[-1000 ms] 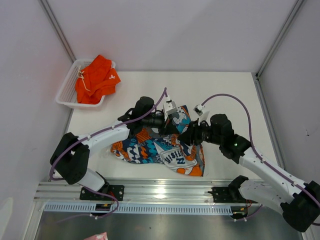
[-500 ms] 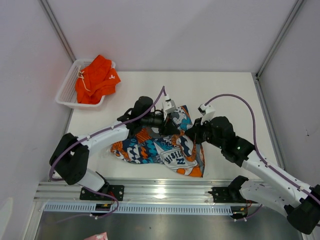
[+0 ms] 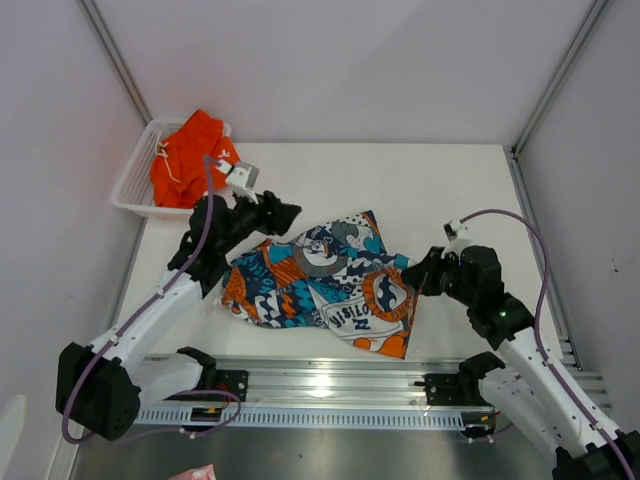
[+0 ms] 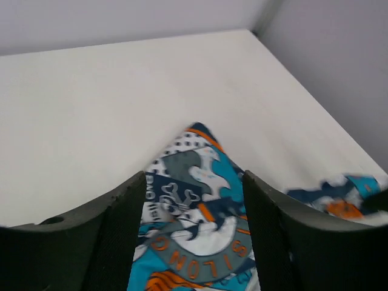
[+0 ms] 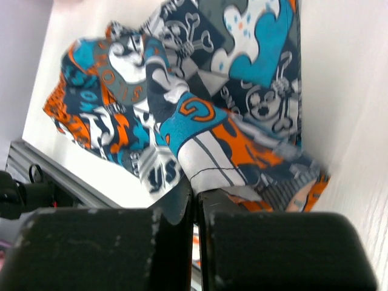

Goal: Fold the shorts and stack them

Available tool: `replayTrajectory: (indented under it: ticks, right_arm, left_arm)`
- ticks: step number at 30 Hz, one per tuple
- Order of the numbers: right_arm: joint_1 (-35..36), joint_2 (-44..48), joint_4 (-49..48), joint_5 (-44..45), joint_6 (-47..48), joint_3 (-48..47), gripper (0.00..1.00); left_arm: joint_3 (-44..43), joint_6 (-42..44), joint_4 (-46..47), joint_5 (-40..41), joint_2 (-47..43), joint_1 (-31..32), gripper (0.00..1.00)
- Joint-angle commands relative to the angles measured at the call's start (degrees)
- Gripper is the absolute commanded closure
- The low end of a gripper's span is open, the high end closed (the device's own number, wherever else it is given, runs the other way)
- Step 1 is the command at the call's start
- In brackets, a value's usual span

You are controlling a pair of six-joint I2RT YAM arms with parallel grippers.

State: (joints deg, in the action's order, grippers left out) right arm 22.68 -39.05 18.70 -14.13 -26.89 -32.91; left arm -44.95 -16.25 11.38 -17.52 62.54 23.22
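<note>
The printed shorts (image 3: 320,285), a busy blue, teal, orange and white pattern, lie crumpled and partly spread at the table's middle. My right gripper (image 3: 425,272) is at their right edge, shut on a fold of the cloth; the right wrist view shows the closed gripper (image 5: 195,195) pinching the printed shorts (image 5: 200,91). My left gripper (image 3: 285,213) hovers open above their upper left corner, holding nothing. In its wrist view the printed shorts (image 4: 194,242) show between the spread fingers (image 4: 115,230). The orange shorts (image 3: 190,155) with a white drawstring sit bunched in the basket.
A white mesh basket (image 3: 130,190) stands at the table's far left corner. The metal rail (image 3: 320,385) runs along the near edge, and grey walls close in on both sides.
My left gripper opened, let go of the printed shorts and drew back to the upper left. My right gripper shut on the cloth and pulled it rightward, spreading the shorts.
</note>
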Motion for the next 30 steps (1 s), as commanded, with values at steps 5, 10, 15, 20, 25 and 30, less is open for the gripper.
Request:
replayTrajectory:
  ticks: [5,10,15,20,25,30]
  right_arm:
    - [-1.6,5.6,-0.7,-4.3,-0.4,5.0,1.0]
    - [-2.3,6.3,-1.2,-4.1,0.3,6.9,1.0]
    - [-3.1,5.5,-2.9,-4.7,0.2,8.6,1.0]
    - [-3.3,4.1,-4.5,-5.6,-0.4,9.5,1.0]
    - [-3.5,3.6,-4.9,-6.0,-0.4,9.4,1.0]
    - [-3.7,3.6,-4.7,-6.4,-0.4,9.4,1.0]
  left_arm:
    - [11.5,-13.7,-5.7,16.6,-3.7,-12.9,0.21]
    - [14.0,-16.7,-13.0,23.4,-4.7,-16.4,0.03]
    - [18.9,-19.0,-15.8,25.8,-10.4,-17.8,0.03]
    - [21.5,-18.4,-14.8,24.6,-11.7,-19.3,0.07]
    - [21.9,-18.8,-11.6,14.6,-7.6,-20.5,0.13]
    - [21.3,-20.5,-8.2,9.1,-4.7,-20.6,0.23]
